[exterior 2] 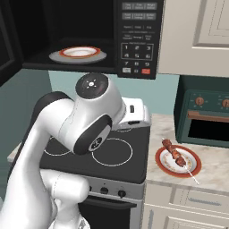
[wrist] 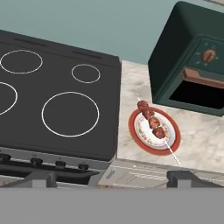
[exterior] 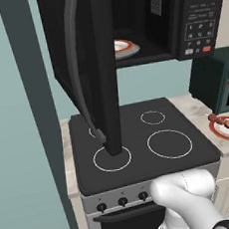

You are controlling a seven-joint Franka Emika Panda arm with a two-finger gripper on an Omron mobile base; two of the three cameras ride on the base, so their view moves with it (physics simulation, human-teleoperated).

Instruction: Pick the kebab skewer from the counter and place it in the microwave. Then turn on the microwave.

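Observation:
The kebab skewer (wrist: pixel 152 121) has reddish-brown meat chunks on a pale stick. It lies across a white red-rimmed plate (wrist: pixel 144 141) on the beige counter (wrist: pixel 201 135), just right of the stove. My gripper (wrist: pixel 113 178) hovers above and in front of it, open, fingertips (wrist: pixel 42 178) far apart with nothing between them. The black microwave (exterior 2: pixel 138 40) hangs over the stove with its door (exterior: pixel 96 63) swung wide open. In the base views the skewer (exterior: pixel 226 122) (exterior 2: pixel 175 154) rests untouched on the counter (exterior 2: pixel 214 172).
A second red-rimmed plate (exterior 2: pixel 79 53) sits inside the microwave cavity. The black four-ring stovetop (wrist: pixel 57 87) lies left of the skewer. A dark green toaster oven (wrist: pixel 188 65) stands close behind the plate. The open door reaches low over the stovetop's left rings (exterior: pixel 111 157).

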